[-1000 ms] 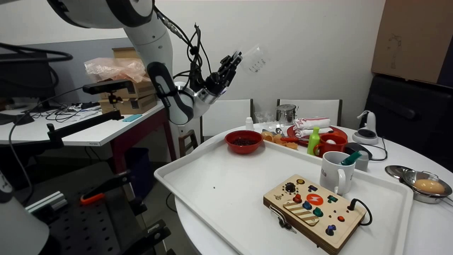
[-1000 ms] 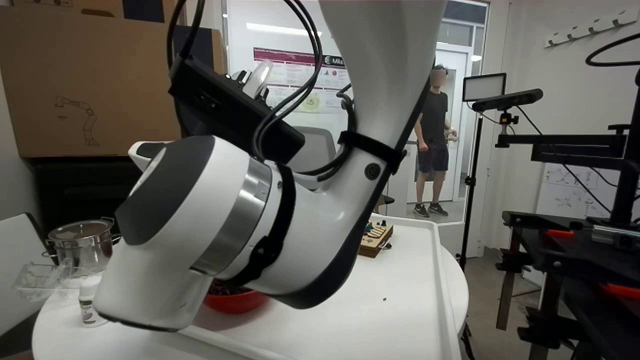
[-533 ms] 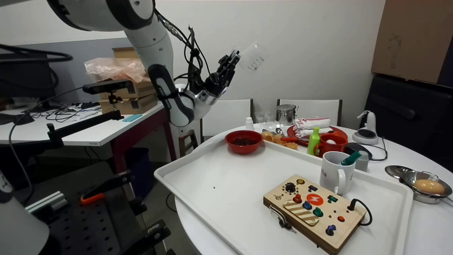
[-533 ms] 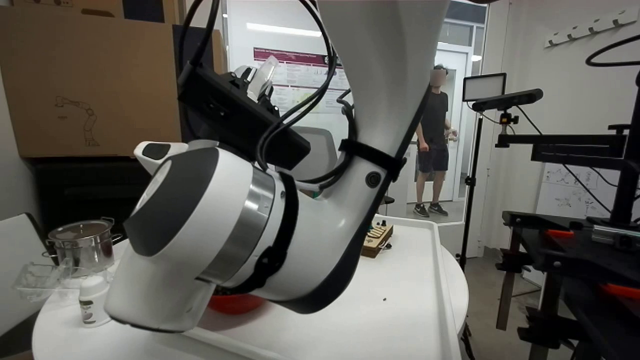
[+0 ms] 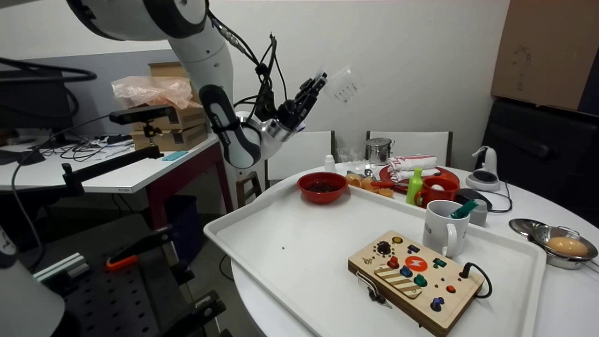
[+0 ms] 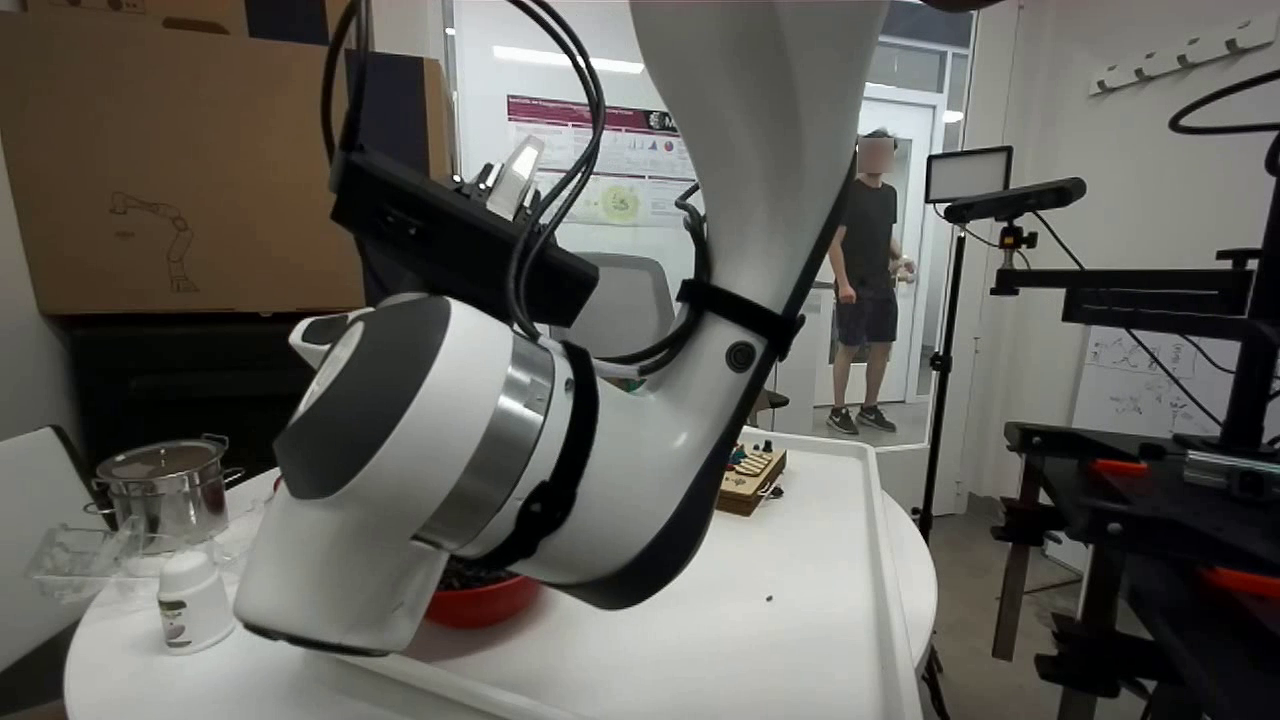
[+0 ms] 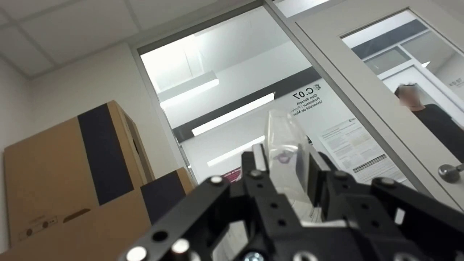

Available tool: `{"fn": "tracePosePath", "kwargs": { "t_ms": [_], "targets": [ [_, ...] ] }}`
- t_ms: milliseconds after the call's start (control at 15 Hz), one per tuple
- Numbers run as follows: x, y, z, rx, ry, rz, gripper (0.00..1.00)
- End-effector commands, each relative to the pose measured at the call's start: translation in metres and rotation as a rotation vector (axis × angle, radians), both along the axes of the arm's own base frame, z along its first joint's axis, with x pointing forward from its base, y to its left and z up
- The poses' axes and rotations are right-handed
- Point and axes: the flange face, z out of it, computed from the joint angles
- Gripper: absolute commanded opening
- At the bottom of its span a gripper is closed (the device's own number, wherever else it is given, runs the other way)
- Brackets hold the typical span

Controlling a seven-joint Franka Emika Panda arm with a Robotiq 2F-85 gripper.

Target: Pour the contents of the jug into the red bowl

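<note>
Though aloft, one clear jug [image 5: 345, 88]

Place: university lab | robot arm [image 5: 206, 65] | mounted camera [image 6: 1015, 201] | charted poster [image 6: 640, 160] | mirrored lettering [image 7: 307, 101], "Université"

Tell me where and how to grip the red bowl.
I'd probably pinch the red bowl by its rim, on the side toward the middle of the tray, from above: it stands upright, its wall flares, and the opposite side nears the tray's edge. Keep it level; it holds dark bits.
</note>
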Motion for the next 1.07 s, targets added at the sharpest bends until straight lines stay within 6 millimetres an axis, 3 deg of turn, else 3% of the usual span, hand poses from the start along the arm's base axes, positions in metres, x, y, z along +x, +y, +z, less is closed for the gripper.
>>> {"fn": "tracePosePath", "kwargs": {
  "t_ms": [0, 267, 467, 733, 1000],
  "targets": [
    [-0.001, -0.006, -0.009, -0.072, 0.166, -0.028, 0.07],
    [0.002, -0.014, -0.012, -0.145, 0.251, -0.049, 0.07],
    [0.015, -0.016, -0.013, 0.036, 0.354, 0.018, 0.07],
    [0.04, -0.025, 0.018, 0.216, 0.432, 0.084, 0.07],
    [0.059, -0.046, 0.069, 0.406, 0.486, 0.13, 0.07]
  ]
}}
